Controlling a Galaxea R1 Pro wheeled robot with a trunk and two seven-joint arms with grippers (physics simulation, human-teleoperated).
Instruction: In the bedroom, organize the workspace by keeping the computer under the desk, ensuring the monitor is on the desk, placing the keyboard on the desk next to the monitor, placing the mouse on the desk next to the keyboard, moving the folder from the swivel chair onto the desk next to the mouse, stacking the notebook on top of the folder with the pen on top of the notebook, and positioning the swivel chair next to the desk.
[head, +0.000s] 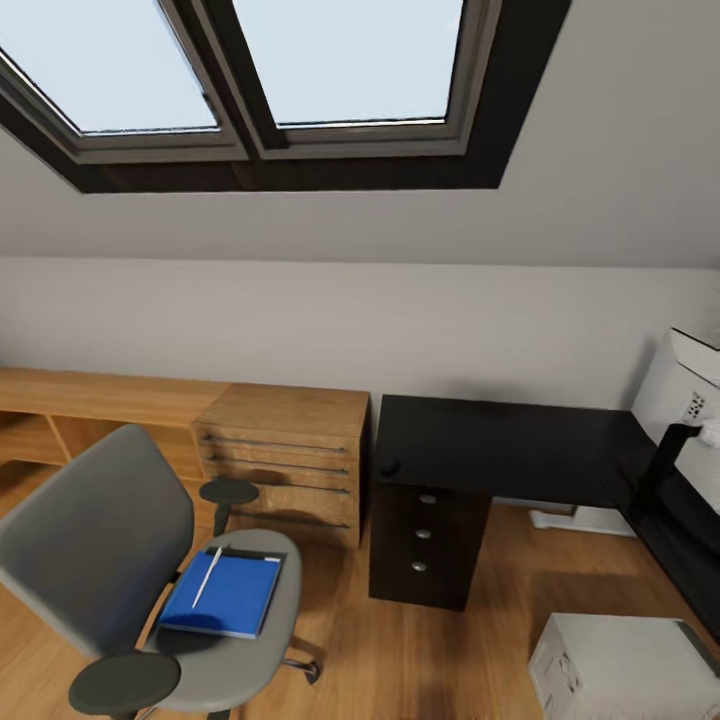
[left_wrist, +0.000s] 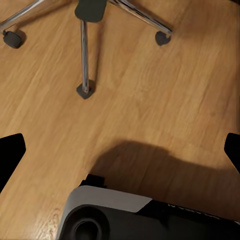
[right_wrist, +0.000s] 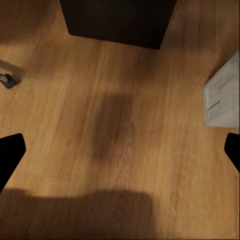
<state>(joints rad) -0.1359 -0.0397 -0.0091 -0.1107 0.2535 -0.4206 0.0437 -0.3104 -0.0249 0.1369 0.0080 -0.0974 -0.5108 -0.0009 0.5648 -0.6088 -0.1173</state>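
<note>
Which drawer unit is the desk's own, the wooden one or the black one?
The black drawer unit, standing under the glossy desk; the wooden drawers belong to the low shelving beside it.

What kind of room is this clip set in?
Probably an attic bedroom used as a home office: a skylight in a sloped ceiling, an L-shaped black desk with a monitor, and a swivel chair on wooden floor.
</note>
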